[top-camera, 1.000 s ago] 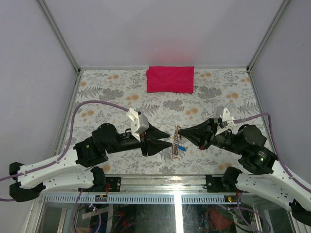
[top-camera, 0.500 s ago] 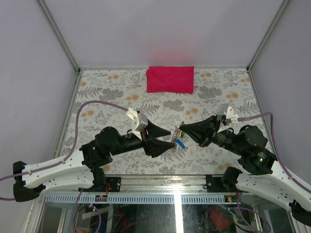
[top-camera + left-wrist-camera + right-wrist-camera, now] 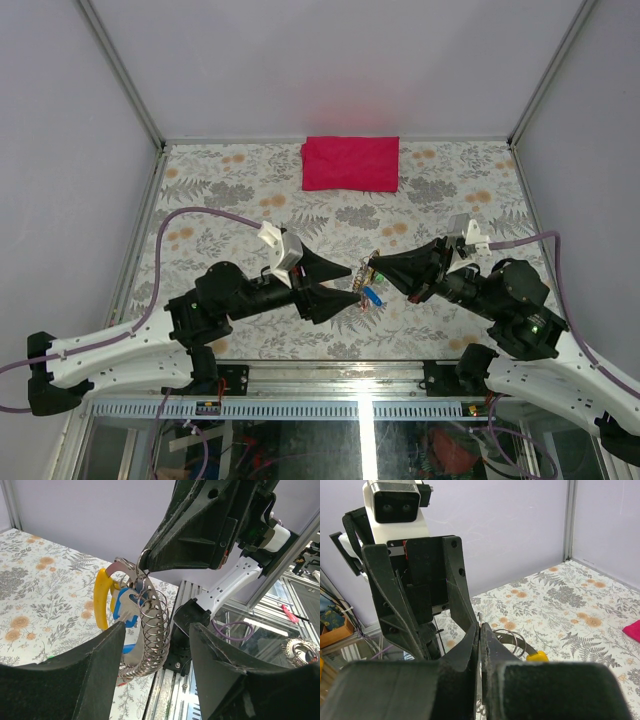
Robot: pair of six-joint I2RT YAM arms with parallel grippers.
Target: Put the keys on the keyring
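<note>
My right gripper is shut on the keyring, a thin wire loop pinched between its black fingertips. From the loop hangs a bunch: a blue-headed key, a curved yellow piece and a long silvery coil. The bunch hangs above the table between the two arms. My left gripper is open, one finger on each side of the coil without touching it. In the right wrist view the yellow piece and wire loops show beyond the shut jaws.
A folded red cloth lies at the back middle of the flowered table. Metal frame posts and plain walls close in the sides. The table's near metal rail runs just below the grippers.
My left jaws have spread apart and now stand on either side of the hanging bunch. Both arms have shifted slightly, and the bunch hangs in about the same place.
</note>
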